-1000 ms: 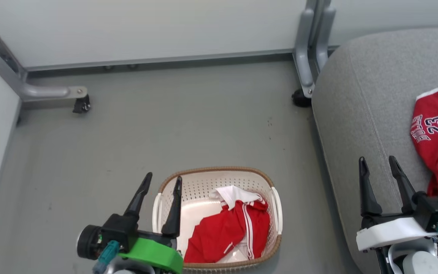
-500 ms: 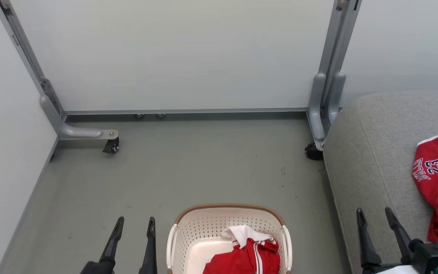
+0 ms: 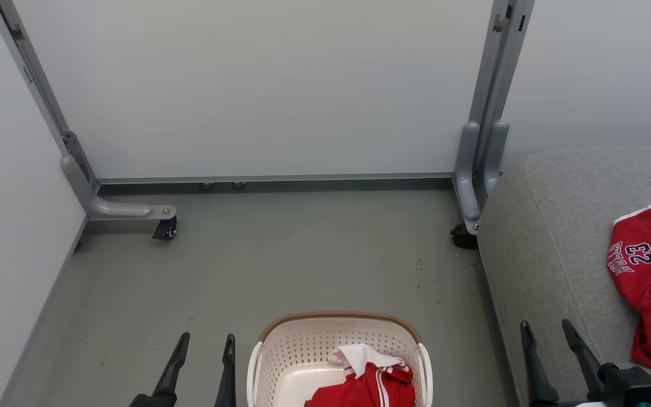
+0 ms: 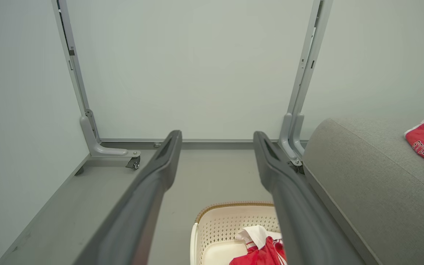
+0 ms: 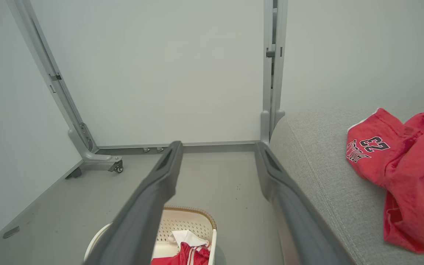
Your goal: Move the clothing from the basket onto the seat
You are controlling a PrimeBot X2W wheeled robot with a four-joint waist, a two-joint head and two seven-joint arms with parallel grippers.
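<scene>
- The head camera has tipped up since a second ago. There's a lot more wall panel (image 3: 280, 90) in shot, and the basket (image 3: 337, 315) now sits at the bottom edge. That's the view moving, not the basket.
- What did change relative to the basket is the left gripper (image 3: 207, 338). It had one finger over the inside of it. Now both fingers stand over the floor (image 3: 303, 254), just beside the basket's left handle, spread wide with nothing in them.
- The right gripper (image 3: 546, 325) hangs by the near edge of the seat (image 3: 540, 237), fingers apart too, also empty.
- My read is that this is a reset between grabs, not the finish. I'd call the job roughly half done, since there's still stuff in the basket.
- One red pile (image 3: 370, 384) with white stripes and a white bit on top lies in the right half of the basket.
- One red piece (image 3: 647, 282) printed with 23 lies on the seat, far over to the right and well apart from the basket.
- Count:
  - one basket, one seat, two grippers
  - two lots of red clothing (can't tell if the basket pile is one item or more)
  - two caster wheels (image 3: 165, 230) under the grey frame
</scene>
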